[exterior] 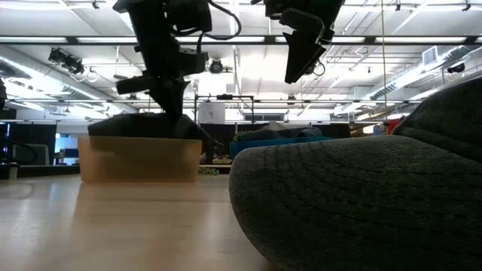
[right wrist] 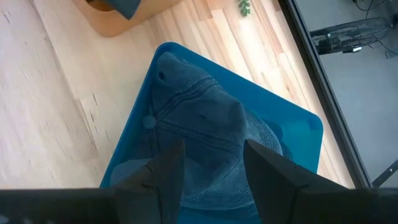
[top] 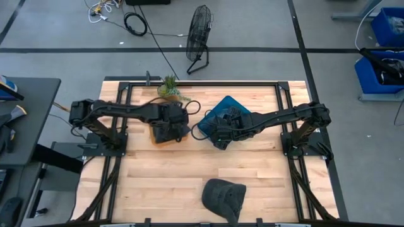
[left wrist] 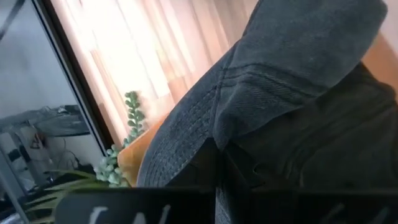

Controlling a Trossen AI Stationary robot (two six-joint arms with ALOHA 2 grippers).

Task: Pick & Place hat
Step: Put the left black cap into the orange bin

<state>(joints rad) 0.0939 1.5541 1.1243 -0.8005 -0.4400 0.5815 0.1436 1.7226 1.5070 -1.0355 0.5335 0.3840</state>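
Your left gripper (top: pixel 169 129), at ten o'clock from table centre, is clamped on a dark denim cap (left wrist: pixel 292 93) over the tan bin (exterior: pixel 139 159); a shallow pinch could slip. Your right gripper (right wrist: pixel 208 165) hangs partly open, empty, above the blue tray (right wrist: pixel 305 124).

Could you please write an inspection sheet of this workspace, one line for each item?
Surface: wooden table, bare at the front left.
Job's things: dark hat at the front edge; hat in the blue bin; hat in the orange bin.
Clutter: small plant at the back.
End effectors: left end effector shut over the orange bin; right end effector open above the blue bin.
Cables: cable on the floor.
Surroundings: floor fan.
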